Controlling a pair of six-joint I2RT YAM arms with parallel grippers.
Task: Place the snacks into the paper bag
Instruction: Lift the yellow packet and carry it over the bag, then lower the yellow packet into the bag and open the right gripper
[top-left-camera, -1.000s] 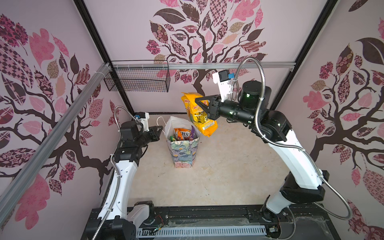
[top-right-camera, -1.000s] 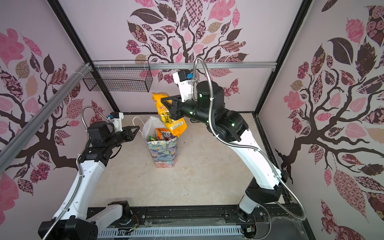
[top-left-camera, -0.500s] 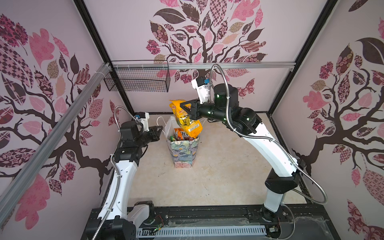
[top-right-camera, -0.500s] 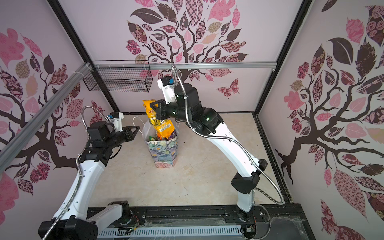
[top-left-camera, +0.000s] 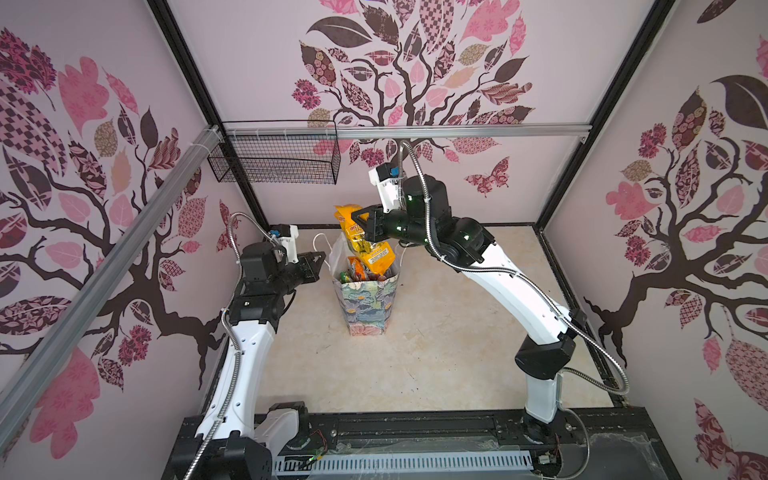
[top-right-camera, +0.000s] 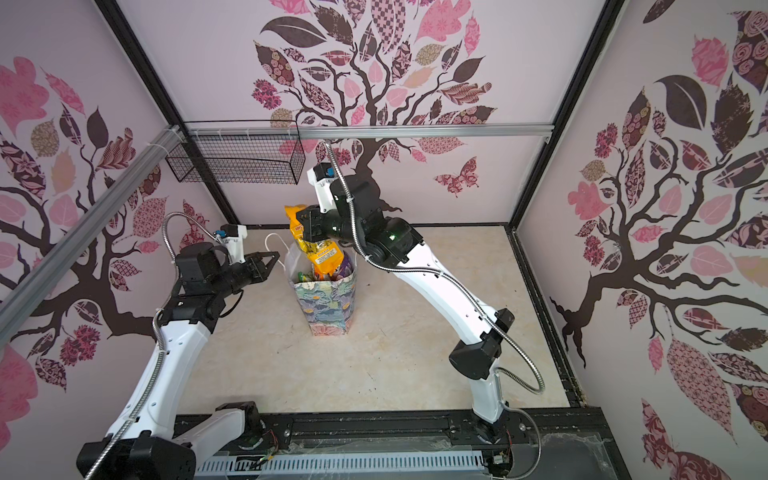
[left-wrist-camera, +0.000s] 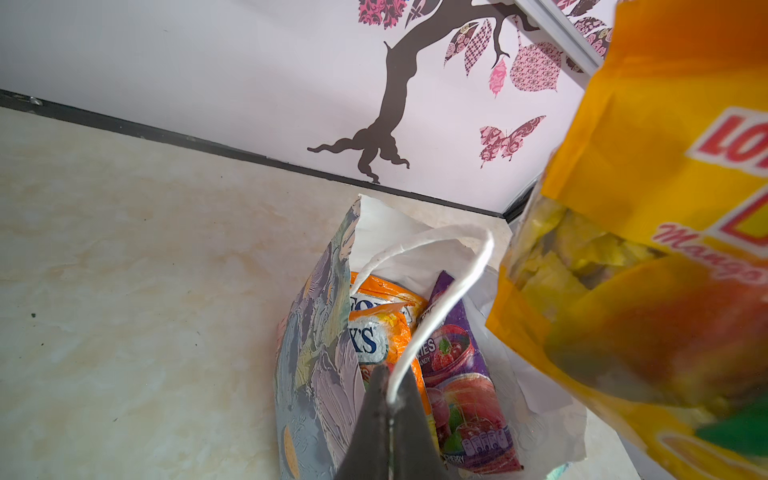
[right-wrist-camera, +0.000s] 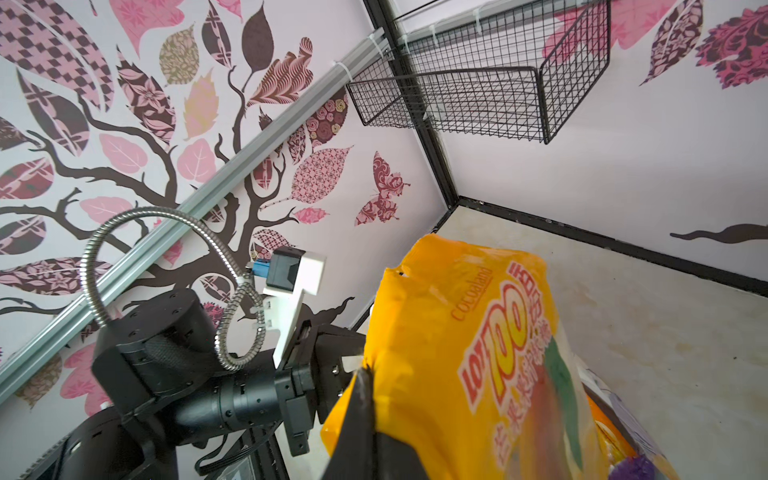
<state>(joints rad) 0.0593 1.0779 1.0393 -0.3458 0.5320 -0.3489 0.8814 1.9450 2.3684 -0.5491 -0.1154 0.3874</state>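
Now holding paper bag (top-left-camera: 368, 307) mouth open w/ L gripper (left-wrist-camera: 390, 388) pinched on cord handle (left-wrist-camera: 436, 238), dangling mango pkt (top-left-camera: 376, 258) clamped in R gripper (top-left-camera: 359, 220) above for drop-in.

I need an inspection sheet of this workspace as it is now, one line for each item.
surface: beige tabletop, bare around the bag.
job's things: paper bag upright; yellow packet hangs over its mouth; orange packet and purple packet inside.
clutter: nothing seen.
hands: left hand shut on the bag's cord handle; right hand shut on the yellow packet.
cables: metal conduit loops on both arms, clear of the bag.
surroundings: wire basket on the back rail; tree-print walls.
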